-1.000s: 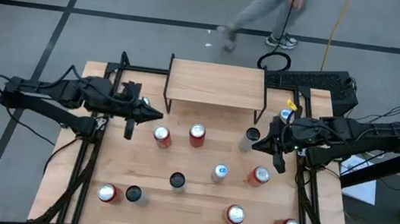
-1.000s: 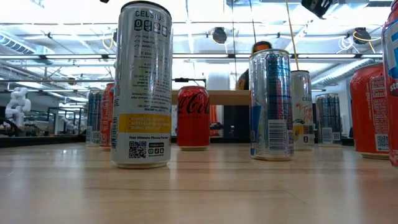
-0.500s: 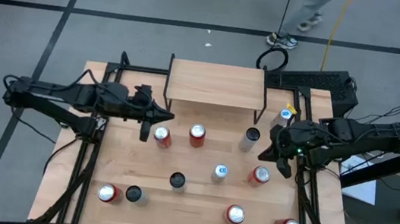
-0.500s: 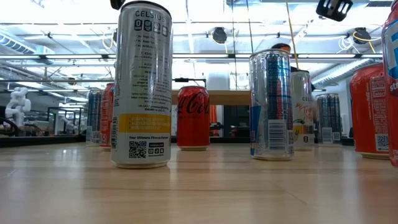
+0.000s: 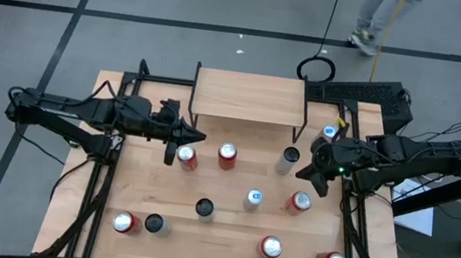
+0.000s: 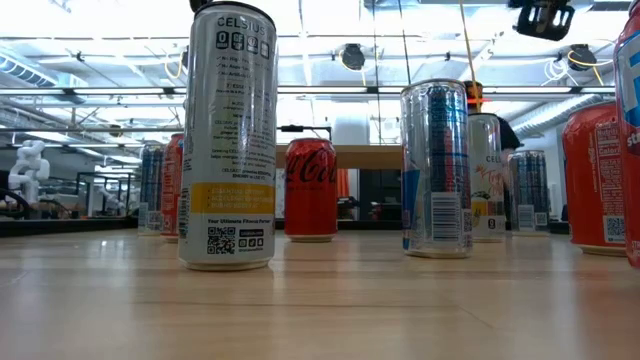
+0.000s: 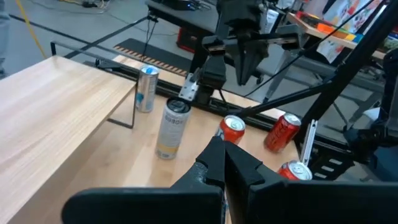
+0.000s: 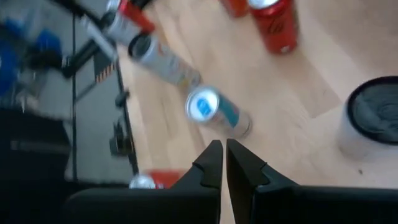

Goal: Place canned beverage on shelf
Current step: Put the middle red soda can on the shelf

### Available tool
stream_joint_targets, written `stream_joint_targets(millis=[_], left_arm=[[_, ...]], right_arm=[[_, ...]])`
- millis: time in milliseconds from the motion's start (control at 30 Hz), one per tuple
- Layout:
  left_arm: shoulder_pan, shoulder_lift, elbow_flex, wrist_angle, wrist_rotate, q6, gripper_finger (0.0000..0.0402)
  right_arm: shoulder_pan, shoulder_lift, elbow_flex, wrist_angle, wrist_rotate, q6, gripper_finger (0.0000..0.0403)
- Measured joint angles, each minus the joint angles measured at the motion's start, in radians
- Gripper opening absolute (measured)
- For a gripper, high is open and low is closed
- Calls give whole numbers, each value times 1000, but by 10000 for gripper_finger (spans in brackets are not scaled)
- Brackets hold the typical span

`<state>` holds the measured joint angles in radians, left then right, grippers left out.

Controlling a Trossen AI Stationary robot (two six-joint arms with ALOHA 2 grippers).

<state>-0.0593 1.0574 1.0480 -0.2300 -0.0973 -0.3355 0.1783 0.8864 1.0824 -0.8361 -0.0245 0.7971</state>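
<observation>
Left gripper, fingers pressed together, is hovering beside a red soda can before the low light-wood shelf with black legs; right gripper, also pressed together, is hanging near a tall white can on the wooden tabletop

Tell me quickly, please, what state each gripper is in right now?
Left gripper: closed, holding nothing, in front of the shelf near a red can.
Right gripper: closed, holding nothing, by the table's right edge.
</observation>
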Motion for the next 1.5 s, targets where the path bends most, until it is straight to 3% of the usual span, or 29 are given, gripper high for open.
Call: stream_joint_targets(millis=[367, 567, 833, 967, 1100, 1500], left_arm=[[0, 1, 0, 23, 15, 1, 0], [0, 1, 0, 11, 15, -17, 0], [0, 1, 0, -7, 16, -34, 0], [0, 1, 0, -7, 32, -40, 0], [0, 1, 0, -17, 40, -50, 0], [0, 1, 0, -68, -11, -42, 0]], right_arm=[[62, 55, 8, 74, -55, 230, 0], [120, 145, 105, 69, -54, 222, 0], [152, 285, 360, -247, -49, 162, 0], [151, 317, 452, -359, 4, 151, 0], [151, 311, 466, -396, 51, 144, 0], [151, 316, 466, -567, 55, 47, 0]])
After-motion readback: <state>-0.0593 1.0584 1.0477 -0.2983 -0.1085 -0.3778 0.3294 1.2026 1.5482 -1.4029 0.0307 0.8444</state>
